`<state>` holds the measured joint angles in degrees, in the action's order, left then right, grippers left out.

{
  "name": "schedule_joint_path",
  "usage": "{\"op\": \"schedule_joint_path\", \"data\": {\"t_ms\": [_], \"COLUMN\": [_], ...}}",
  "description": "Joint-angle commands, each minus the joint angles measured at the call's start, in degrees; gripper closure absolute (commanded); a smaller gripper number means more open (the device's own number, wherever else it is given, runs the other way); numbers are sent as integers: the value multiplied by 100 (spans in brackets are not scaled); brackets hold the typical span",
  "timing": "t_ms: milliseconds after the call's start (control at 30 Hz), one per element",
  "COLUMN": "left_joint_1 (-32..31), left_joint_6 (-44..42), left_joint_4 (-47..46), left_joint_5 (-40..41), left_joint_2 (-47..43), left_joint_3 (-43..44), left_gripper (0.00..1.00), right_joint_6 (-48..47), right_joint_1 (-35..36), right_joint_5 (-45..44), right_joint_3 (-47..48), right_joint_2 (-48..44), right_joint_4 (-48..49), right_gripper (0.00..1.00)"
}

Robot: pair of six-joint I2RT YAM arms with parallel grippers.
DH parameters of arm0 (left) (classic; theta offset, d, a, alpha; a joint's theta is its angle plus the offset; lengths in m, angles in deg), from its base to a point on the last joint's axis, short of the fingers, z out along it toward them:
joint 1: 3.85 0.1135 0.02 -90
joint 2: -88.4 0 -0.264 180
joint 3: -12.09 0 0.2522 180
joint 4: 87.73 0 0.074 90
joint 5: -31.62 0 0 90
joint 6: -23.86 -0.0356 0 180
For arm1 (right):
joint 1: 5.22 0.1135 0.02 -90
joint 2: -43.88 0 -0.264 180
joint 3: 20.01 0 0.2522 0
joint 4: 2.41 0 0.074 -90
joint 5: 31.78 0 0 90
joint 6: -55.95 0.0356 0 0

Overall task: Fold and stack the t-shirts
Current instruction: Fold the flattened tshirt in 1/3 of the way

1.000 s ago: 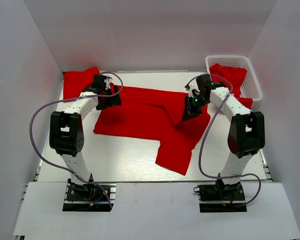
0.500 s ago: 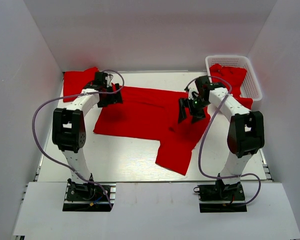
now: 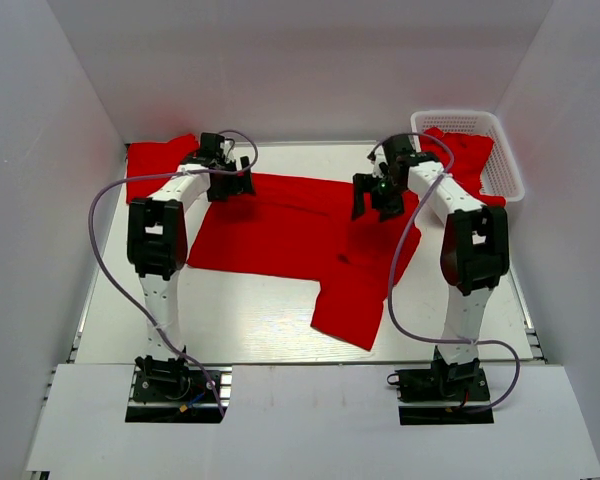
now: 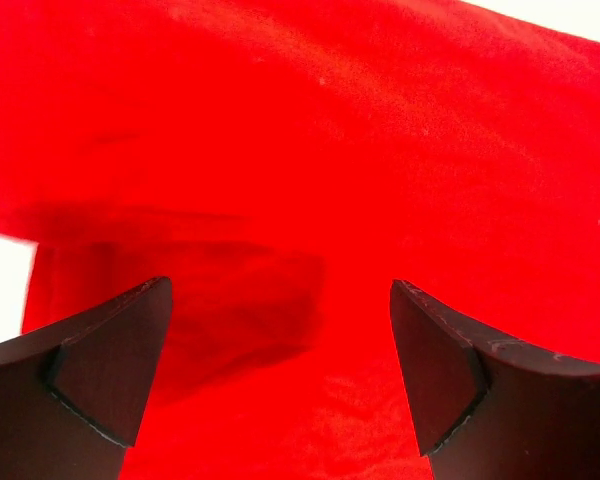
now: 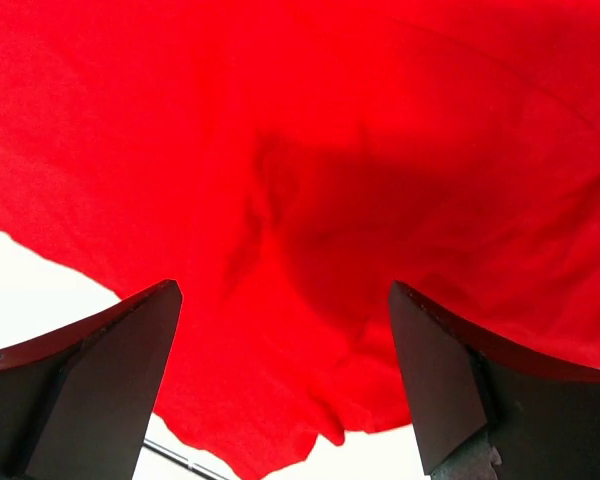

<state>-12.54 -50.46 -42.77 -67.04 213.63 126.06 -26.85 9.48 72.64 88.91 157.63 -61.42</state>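
Two claws hang over a red shirt on the white worktop (image 3: 240,320), and both are wide apart with nothing in them. At the far left corner lies a folded shirt (image 3: 155,165), red and plain. Just beside it, the left claw (image 3: 232,186) sits above the far left part of the spread shirt (image 3: 280,230). That shirt lies flat across the middle of the worktop, and one piece of it reaches down toward the near edge. In the left claw's own camera, its two dark fingers (image 4: 100,370) stand far from each other, and only smooth red cloth shows between them. The right claw (image 3: 374,205) hangs over the far right part of the same shirt. Its own camera shows its fingers (image 5: 100,380) spread wide too, with wrinkled red cloth between them and a bit of white worktop at the cloth's edge. At the far right corner stands a white basket (image 3: 505,150) with holes in its sides. A bunched shirt (image 3: 465,150) fills it, and some of the red cloth hangs over the basket's near side.
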Motion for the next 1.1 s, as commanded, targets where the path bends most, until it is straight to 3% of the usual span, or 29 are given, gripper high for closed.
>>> {"op": "schedule_joint_path", "data": {"t_ms": [0, 233, 433, 633, 800, 1067], "left_joint_1": [25, 139, 200, 333, 456, 508], "left_joint_6": [-74, -74, -13, -13, 58, 58], "left_joint_4": [-219, -466, -466, -360, -360, -677], "left_joint_5": [-320, -320, 22, 225, 85, -793], "left_joint_2": [53, 405, 511, 511, 721, 968], "left_joint_3": [333, 333, 132, -62, -115, 491], "left_gripper": [0, 0, 0, 0, 0, 0], "right_joint_6": [167, 466, 764, 818, 440, -288], "right_joint_1": [-11, -63, -370, -714, -714, -723], "right_joint_5": [-37, 677, -6, -800, -326, -272], "right_joint_3": [39, -577, -437, 134, 460, 1890], "right_joint_2": [234, 533, 1078, 1377, 1597, 2186], "right_joint_4": [209, 737, 676, 483, 623, 343], "right_gripper": [10, 10, 10, 10, 10, 10]}}
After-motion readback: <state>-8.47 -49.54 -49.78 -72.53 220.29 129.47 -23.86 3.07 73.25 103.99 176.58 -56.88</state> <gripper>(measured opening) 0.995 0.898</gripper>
